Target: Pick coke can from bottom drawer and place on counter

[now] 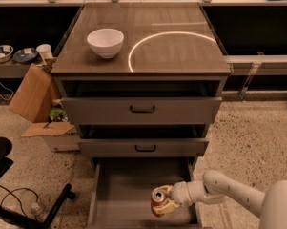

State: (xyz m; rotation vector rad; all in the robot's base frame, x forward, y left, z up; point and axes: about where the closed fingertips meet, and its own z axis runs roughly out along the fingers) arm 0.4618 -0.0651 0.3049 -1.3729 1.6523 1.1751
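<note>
Both fingers of the hand pinch the coke can inside the bottom drawer.

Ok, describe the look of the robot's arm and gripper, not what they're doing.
The arm is smooth, off-white and tubular, with rounded joints swelling into a large pale shell at lower right. The gripper, at the coke can over the bottom drawer, has chunky, curved, cream-yellow fingers. No cables, markings or sleeves show.
</note>
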